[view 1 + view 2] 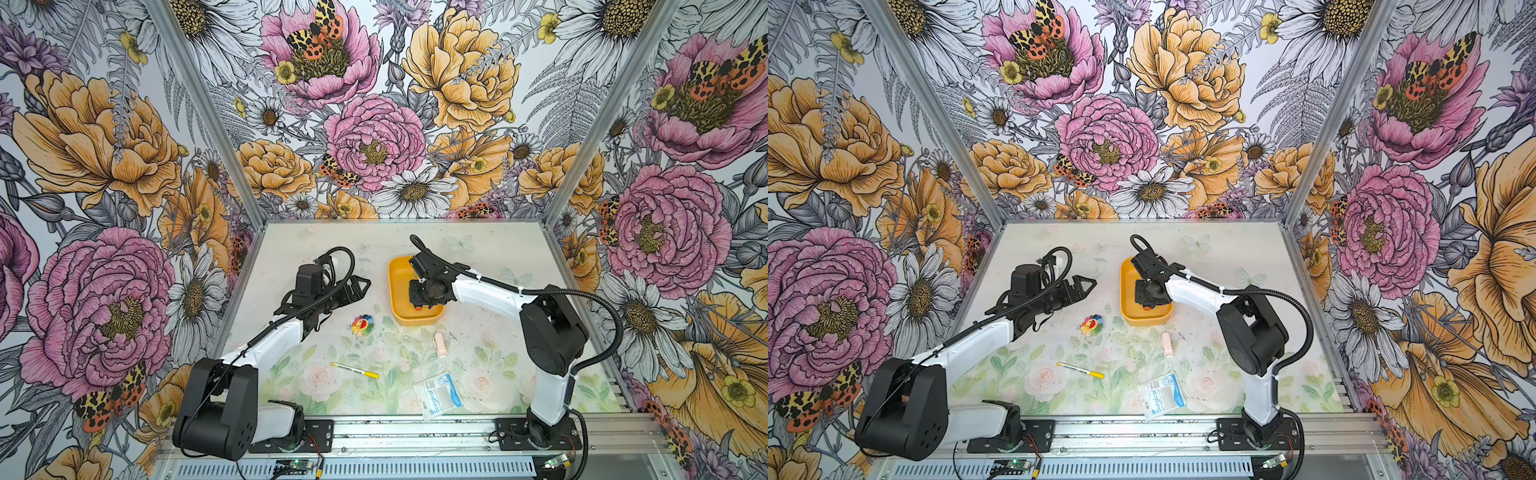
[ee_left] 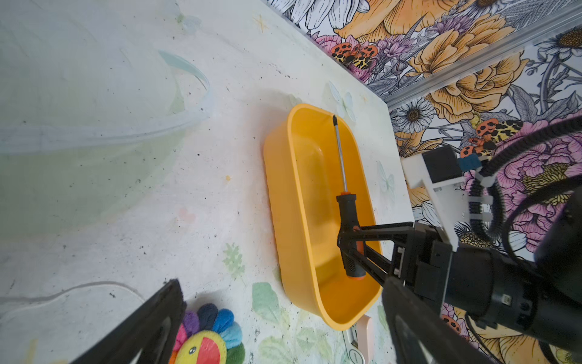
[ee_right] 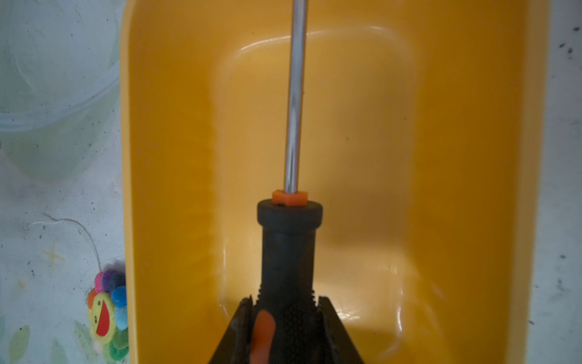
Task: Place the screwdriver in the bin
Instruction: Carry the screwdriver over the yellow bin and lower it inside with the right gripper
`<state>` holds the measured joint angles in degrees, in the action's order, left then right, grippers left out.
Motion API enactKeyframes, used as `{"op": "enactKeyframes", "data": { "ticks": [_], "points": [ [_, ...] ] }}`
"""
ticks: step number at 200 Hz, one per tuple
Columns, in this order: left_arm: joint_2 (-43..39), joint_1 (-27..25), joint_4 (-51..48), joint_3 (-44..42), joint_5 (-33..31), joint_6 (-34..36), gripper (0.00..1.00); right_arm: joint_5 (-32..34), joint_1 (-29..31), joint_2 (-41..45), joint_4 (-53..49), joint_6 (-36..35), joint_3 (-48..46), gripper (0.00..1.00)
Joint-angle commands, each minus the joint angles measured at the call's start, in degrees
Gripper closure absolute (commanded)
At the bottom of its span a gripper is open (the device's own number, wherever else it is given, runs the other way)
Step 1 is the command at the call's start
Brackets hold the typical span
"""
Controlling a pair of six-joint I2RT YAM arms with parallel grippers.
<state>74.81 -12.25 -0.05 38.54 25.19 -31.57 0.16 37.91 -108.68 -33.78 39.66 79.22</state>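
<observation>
The bin (image 3: 441, 157) is smooth, glossy plastic. The screwdriver (image 3: 288, 252) has a polished metal shaft and a matt, ribbed black handle. The flower toy (image 2: 208, 337) looks like fuzzy cloth.

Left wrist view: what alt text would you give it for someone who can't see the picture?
The right arm's fingers clamp the black handle of a screwdriver, held lengthwise over the inside of a yellow-orange bin on a pale floral table. A rainbow plush flower lies on the table off one end of the bin, not touching it.
</observation>
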Motion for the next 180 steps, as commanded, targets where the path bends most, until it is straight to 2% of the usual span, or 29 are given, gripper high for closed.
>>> {"op": "enactKeyframes", "data": {
  "ticks": [1, 180],
  "points": [
    [0.9, 0.1, 1.4, -0.9, 0.8, 1.0, 0.01, -0.9, 0.4, -0.8, 1.2, 0.7, 0.5, 1.0],
    [1.1, 0.2, 1.4, -0.9, 0.8, 0.9, 0.01, -1.5, 1.0, -2.6, 1.3, 0.8, -2.0, 1.0]
  ]
}}
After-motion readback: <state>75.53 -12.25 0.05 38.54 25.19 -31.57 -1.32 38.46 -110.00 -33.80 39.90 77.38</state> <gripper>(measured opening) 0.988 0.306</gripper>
